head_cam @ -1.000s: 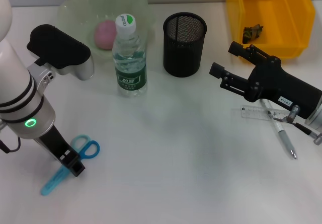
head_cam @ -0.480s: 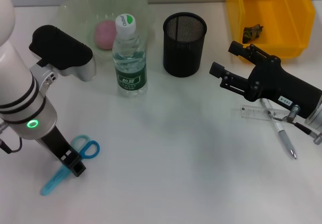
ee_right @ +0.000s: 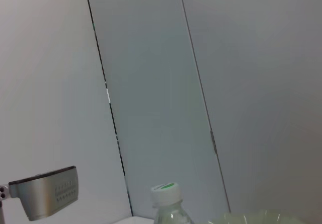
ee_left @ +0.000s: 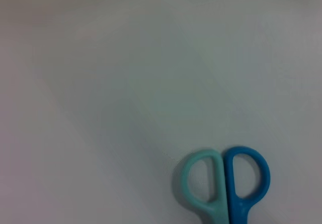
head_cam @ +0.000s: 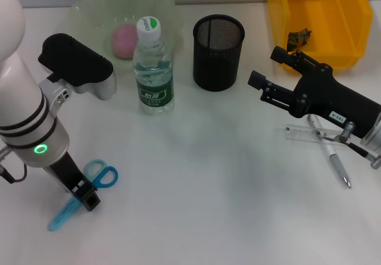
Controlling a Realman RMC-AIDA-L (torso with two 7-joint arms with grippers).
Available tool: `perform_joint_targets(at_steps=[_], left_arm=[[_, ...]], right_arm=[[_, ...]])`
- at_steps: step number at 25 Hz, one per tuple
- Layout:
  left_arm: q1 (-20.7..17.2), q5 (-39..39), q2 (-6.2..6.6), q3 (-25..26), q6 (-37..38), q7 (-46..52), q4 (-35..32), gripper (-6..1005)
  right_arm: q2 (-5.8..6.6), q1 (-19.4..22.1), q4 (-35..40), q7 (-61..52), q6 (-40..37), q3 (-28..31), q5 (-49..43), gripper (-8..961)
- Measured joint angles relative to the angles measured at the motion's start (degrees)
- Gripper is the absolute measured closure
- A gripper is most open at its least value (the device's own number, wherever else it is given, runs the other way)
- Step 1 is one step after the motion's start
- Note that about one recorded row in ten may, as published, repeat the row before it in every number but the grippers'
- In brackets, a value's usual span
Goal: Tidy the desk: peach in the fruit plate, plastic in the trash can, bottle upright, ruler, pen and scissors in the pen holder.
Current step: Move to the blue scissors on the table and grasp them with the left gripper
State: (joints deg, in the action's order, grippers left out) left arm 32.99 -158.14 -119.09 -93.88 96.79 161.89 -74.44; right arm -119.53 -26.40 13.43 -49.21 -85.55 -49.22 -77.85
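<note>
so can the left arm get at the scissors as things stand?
Probably yes. The left gripper is already down at the scissors, over the blades just below the handle rings, and nothing else lies near them. Whether the jaws have closed on them cannot be told.

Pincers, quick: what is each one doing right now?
Left pincer: down at the blue scissors on the desk; grip cannot be told.
Right pincer: open, empty, above the desk near the pen holder.
</note>
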Motion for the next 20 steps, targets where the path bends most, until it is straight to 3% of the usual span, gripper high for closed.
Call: perform_joint_targets(at_steps=[10,20], left_arm=[[0.5,-0.9,-0.08,-1.4,-0.5,0.1,0.1,470],[0.8,-1.0,-0.09,-1.9,-0.2,0.2,0.3,606]], right_arm=[[0.00,0.0,-0.1,0.0,0.0,0.0,0.2,130],[0.00,-0.1,-0.1,0.0,0.0,0.0,0.8,130]])
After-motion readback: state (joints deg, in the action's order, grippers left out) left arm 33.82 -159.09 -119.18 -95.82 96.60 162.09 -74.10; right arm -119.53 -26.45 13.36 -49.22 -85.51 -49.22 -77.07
